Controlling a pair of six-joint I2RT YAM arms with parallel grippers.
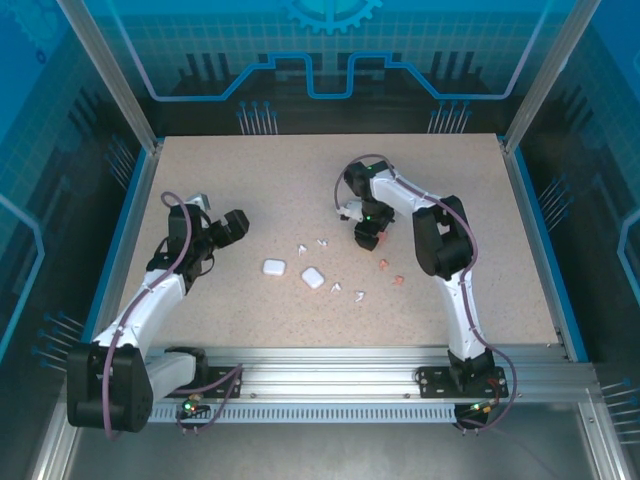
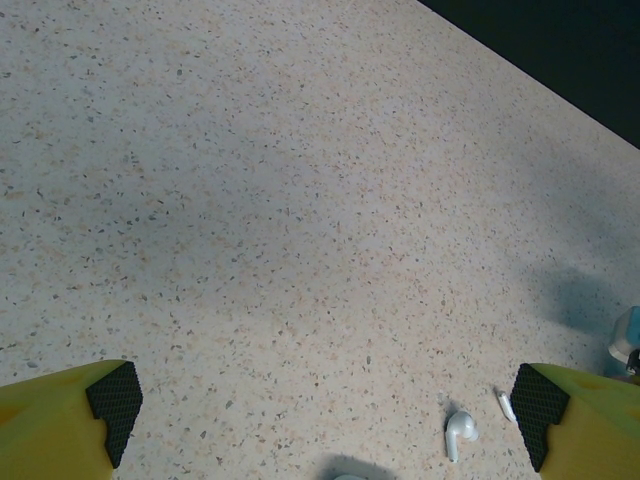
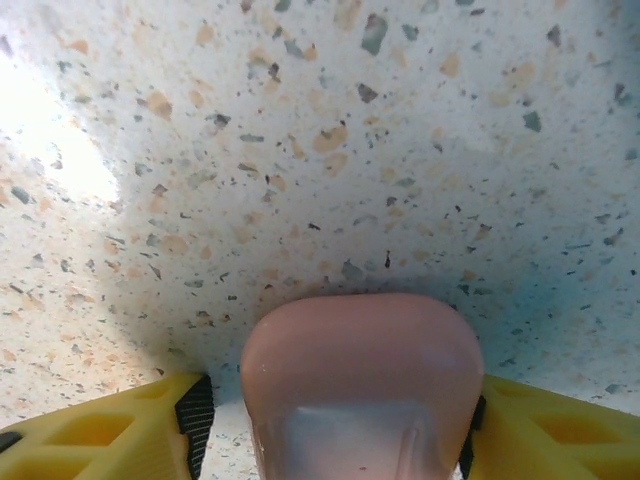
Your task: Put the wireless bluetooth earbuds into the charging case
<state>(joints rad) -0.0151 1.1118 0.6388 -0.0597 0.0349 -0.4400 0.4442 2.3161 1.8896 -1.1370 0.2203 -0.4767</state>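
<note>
The speckled counter [image 1: 300, 170] carries everything. The left arm [image 1: 150, 295] reaches up its left side, and the right arm [image 1: 445, 250] bends over the middle right.

The left claw [image 1: 236, 226] hangs above bare counter, left of the scattered things. Its pads [image 2: 115, 400] stand wide apart with nothing between them.

The right claw [image 1: 368, 238] points down at the counter and straddles the pink case [image 3: 360, 380], which rests on the surface. In the right wrist view the right pad [image 3: 472, 430] looks pressed to the case. A thin dark gap shows beside the left pad [image 3: 197, 420], so the claw is around the case but not clamped on it.

Two white cases lie near each other between the arms, one [image 1: 274, 267] to the left and the other [image 1: 313, 278] just right of it and nearer the bases.

All six earbuds lie loose on the counter:
- Two white earbuds [image 1: 302, 247] [image 1: 321, 241] lie just beyond the white cases.
- Two more white ones [image 1: 337, 288] [image 1: 360, 295] lie just right of the second case.
- The two pink earbuds [image 1: 384, 263] [image 1: 397, 279] lie close to the right claw, on its near side.

In the left wrist view one white earbud [image 2: 460, 432] lies near the right pad.
</note>
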